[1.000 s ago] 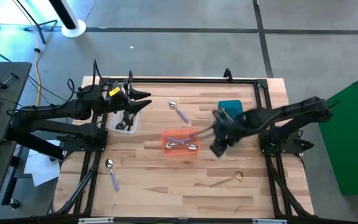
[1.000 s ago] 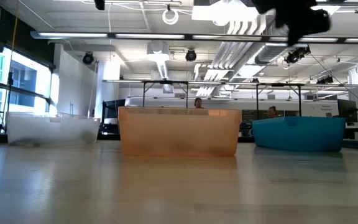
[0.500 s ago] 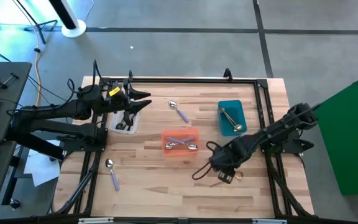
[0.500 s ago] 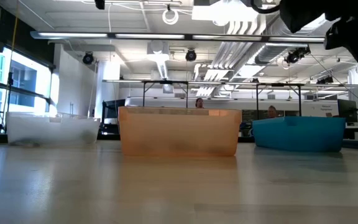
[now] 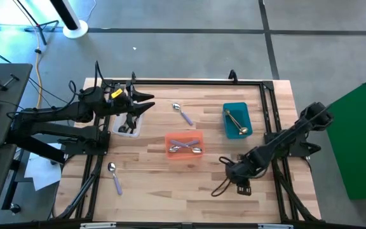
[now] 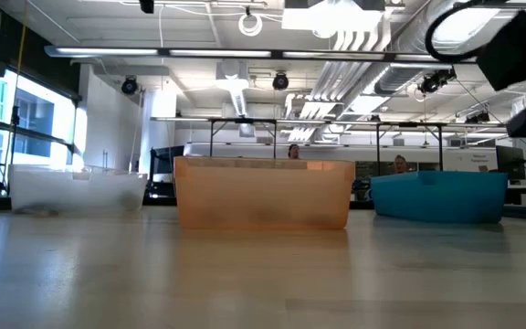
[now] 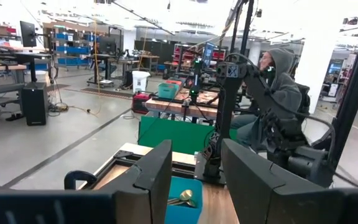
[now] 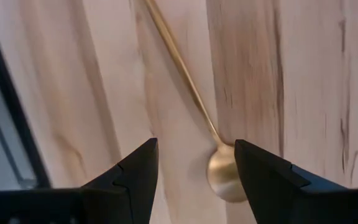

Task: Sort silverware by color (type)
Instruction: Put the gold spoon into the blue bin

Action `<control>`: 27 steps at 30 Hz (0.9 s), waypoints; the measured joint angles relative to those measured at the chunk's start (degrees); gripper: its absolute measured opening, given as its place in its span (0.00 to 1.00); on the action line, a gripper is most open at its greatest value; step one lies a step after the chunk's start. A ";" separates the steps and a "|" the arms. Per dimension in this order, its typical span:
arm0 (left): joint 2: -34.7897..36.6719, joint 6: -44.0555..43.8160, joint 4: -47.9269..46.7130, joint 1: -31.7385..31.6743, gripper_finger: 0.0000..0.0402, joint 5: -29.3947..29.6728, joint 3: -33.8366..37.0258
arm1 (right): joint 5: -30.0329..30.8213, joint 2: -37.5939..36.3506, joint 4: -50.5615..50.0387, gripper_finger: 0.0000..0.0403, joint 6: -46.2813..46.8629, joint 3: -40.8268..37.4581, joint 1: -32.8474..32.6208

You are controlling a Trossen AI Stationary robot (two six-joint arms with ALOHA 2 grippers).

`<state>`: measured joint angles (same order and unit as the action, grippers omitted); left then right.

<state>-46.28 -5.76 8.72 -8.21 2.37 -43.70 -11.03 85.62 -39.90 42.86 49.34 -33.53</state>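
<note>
The right tool (image 8: pixel 192 171) hangs low over the near right part of the wooden surface (image 5: pixel 151 191), its two dark fingers (image 8: pixel 135 171) spread apart and gripping nothing. A gold spoon (image 8: pixel 194 109) lies flat on the boards directly beneath it, the bowl showing in the gap between the fingertips and the thin handle running away from the tool.

Farther out, the teal bin (image 5: pixel 236 119) holds more gold spoons (image 5: pixel 235 121), and the orange bin (image 5: pixel 184 144) at mid-surface holds lavender-handled spoons (image 5: pixel 187 147). One lavender-handled spoon (image 5: pixel 182 114) lies loose beyond the orange bin, another (image 5: pixel 114 177) near the left edge.

The left tool (image 7: pixel 191 180) waits above the clear bin (image 5: pixel 127 124) at the far left, fingers parted and empty.
</note>
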 joint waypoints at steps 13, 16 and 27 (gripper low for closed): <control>0.00 -0.17 0.19 -0.02 0.33 3.44 0.00 | 5.52 6.42 6.00 0.46 -5.87 -1.49 -3.68; 0.00 -0.18 0.19 -0.01 0.33 3.48 0.00 | 7.53 8.13 5.45 0.41 -5.49 -1.28 -4.06; 0.00 -0.22 0.19 0.00 0.33 3.48 0.00 | 11.35 9.53 4.87 0.23 -4.31 -1.27 -4.74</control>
<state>-46.28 -5.98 8.91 -8.21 5.85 -43.70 0.31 95.15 -35.04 38.54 48.07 -38.26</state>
